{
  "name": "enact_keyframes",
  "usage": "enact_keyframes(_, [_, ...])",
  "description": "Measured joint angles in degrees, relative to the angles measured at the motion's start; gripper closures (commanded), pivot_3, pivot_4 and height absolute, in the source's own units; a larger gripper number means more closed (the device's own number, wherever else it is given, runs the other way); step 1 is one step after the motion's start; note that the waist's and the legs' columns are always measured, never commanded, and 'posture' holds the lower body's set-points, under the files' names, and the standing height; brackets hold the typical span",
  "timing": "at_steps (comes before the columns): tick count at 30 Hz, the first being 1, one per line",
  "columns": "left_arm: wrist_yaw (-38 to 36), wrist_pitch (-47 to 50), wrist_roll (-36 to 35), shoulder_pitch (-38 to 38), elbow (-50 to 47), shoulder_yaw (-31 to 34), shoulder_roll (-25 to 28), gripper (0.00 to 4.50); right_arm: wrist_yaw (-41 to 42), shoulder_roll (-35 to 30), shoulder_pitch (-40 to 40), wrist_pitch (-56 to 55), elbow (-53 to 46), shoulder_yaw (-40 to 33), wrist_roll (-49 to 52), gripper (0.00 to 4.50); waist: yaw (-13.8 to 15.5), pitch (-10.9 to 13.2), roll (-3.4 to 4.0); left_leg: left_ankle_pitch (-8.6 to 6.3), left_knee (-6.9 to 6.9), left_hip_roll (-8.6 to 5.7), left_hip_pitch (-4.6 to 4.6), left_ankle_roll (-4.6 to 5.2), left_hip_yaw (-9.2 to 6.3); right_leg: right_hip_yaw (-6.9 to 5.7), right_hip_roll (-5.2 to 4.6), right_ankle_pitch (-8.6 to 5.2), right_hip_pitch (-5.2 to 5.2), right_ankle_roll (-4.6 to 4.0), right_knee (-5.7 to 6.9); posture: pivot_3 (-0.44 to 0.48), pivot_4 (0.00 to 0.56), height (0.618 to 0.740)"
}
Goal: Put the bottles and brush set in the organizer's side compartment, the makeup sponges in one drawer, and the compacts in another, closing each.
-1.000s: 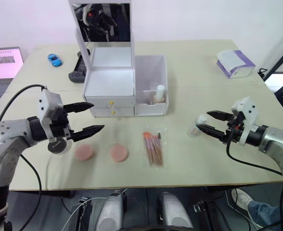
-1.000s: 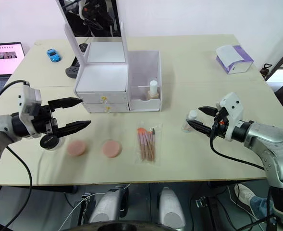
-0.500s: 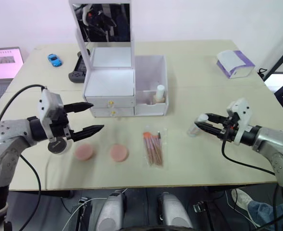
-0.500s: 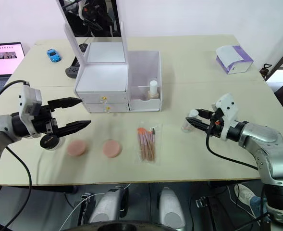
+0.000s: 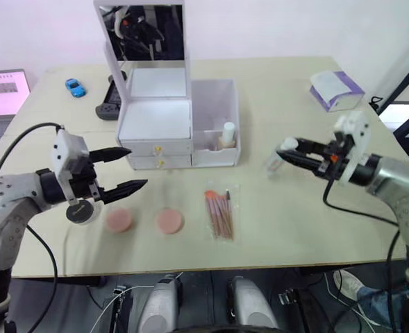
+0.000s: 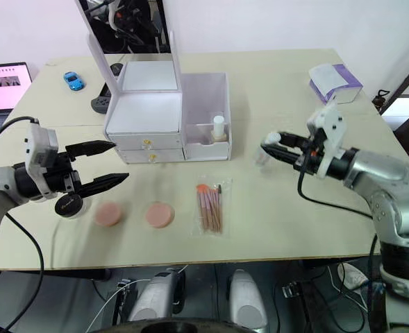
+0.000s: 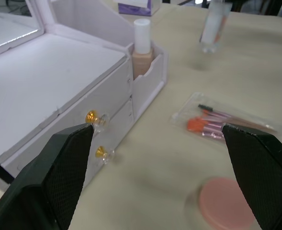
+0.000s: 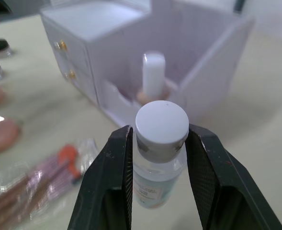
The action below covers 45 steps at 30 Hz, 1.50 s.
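Right gripper clamped on one small clear bottle with a white cap, held above the table just right of the white mirrored organizer.

One beige bottle with a white cap stands upright in the organizer's open side compartment. The two drawers, each with one gold knob, sit pushed in. Two round pink makeup sponges lie side by side on the table in front of the drawers, with one clear packet of pink-handled brushes to their right. Two black round compacts rest by the left gripper, whose two fingers are spread wide apart, holding nothing, near the drawer fronts.
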Motion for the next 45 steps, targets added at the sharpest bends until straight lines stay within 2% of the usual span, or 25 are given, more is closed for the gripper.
enact_keyframes(5, [1.66, -0.04, -0.01, 3.64, -1.81, 2.48, -0.42, 0.0, -2.65, 4.79, -20.11, 4.85, -0.17, 8.09, 0.29, 3.4, 0.09, -0.01, -0.01, 0.0, -0.11, 0.04, -0.04, 0.0, -0.05, -0.02, 0.04, 0.02, -0.14, -0.01, 0.06, 0.0, 0.15, 0.74])
enact_keyframes(10, [3.66, -0.02, -0.08, 6.96, -4.48, 4.95, -0.82, 0.0, -2.51, 9.36, -28.3, 6.28, 5.04, 20.04, -5.41, 3.4, 0.47, -0.03, -0.08, 0.0, -0.09, 0.01, -0.12, 0.0, -0.07, -0.03, -0.13, 0.01, -0.15, -0.03, 0.02, 0.0, 0.15, 0.74])
enact_keyframes(15, [5.52, 0.24, -0.49, 10.16, -7.88, 7.08, -1.62, 0.0, -2.97, 13.93, -31.33, -0.56, 15.92, 26.39, -14.28, 3.4, 0.42, -0.03, -0.08, 0.01, -0.04, -0.02, -0.11, -0.01, 0.08, 0.04, -0.15, 0.04, -0.19, -0.08, 0.02, 0.0, 0.15, 0.74])
enact_keyframes(19, [6.92, 0.54, -0.85, 12.23, -9.64, 9.24, -1.7, 0.0, -3.0, 16.48, -32.7, -3.92, 23.71, 26.6, -18.01, 3.4, 0.27, -0.03, -0.08, 0.01, -0.09, -0.03, -0.12, -0.01, 0.08, 0.04, -0.07, 0.06, -0.26, -0.06, 0.07, 0.0, 0.15, 0.74])
enact_keyframes(27, [8.41, 1.52, -1.74, 13.89, -11.82, 10.36, -1.7, 0.0, -1.42, 20.92, -32.95, -9.19, 32.81, 28.05, -24.03, 3.4, -0.07, -0.03, -0.08, 0.01, -0.16, -0.01, -0.11, -0.01, 0.11, 0.04, 0.04, 0.1, -0.41, -0.08, 0.22, 0.0, 0.15, 0.74])
enact_keyframes(42, [9.28, 1.89, -1.75, 12.14, -12.15, 10.19, -1.63, 0.0, -2.0, 26.44, -32.42, -12.32, 39.71, 27.93, -29.22, 3.4, 0.1, -0.05, -0.11, 0.01, -0.1, -0.01, -0.06, -0.02, 0.11, 0.04, 0.04, 0.11, -0.35, -0.08, 0.29, 0.0, 0.15, 0.74])
enact_keyframes(45, [9.24, 1.9, -1.73, 12.12, -12.14, 10.17, -1.63, 0.0, -1.52, 26.53, -32.42, -10.75, 39.52, 26.55, -28.88, 1.96, 0.1, -0.05, -0.11, 0.01, -0.1, -0.01, -0.06, -0.02, 0.1, 0.04, 0.04, 0.11, -0.34, -0.08, 0.29, 0.0, 0.15, 0.74])
